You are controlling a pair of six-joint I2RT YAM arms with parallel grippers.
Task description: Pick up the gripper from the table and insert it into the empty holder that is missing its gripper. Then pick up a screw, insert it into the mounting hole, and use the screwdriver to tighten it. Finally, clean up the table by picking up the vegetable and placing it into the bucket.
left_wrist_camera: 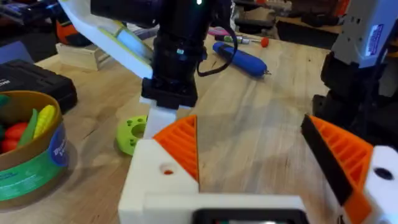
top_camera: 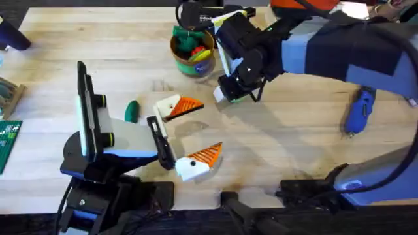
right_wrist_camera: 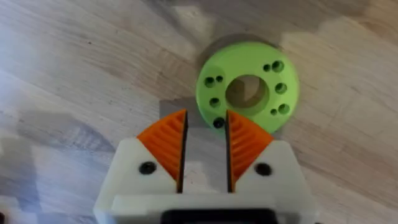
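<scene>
My left gripper [top_camera: 210, 126] rests low at the table's middle, open wide, both white fingers bearing orange ribbed tips, nothing between them. I cannot make out a loose gripper or an empty holder. My right gripper [right_wrist_camera: 206, 118] reaches in from the right and hangs over a bright green ring disc [right_wrist_camera: 249, 59]; only a narrow gap separates its fingers. A small dark screw [right_wrist_camera: 217, 122] sits at the disc's edge just beyond the tips. The dark green vegetable [top_camera: 132, 109] lies left of the left gripper. The bucket [top_camera: 196, 62] stands behind, and the blue screwdriver [top_camera: 359, 111] lies far right.
A black case [left_wrist_camera: 31, 84] sits beyond the bucket [left_wrist_camera: 31, 168]. A green circuit board [top_camera: 8, 140] lies at the left edge. In the left wrist view the right arm stands over the green disc [left_wrist_camera: 127, 134], with the screwdriver [left_wrist_camera: 242, 59] behind it.
</scene>
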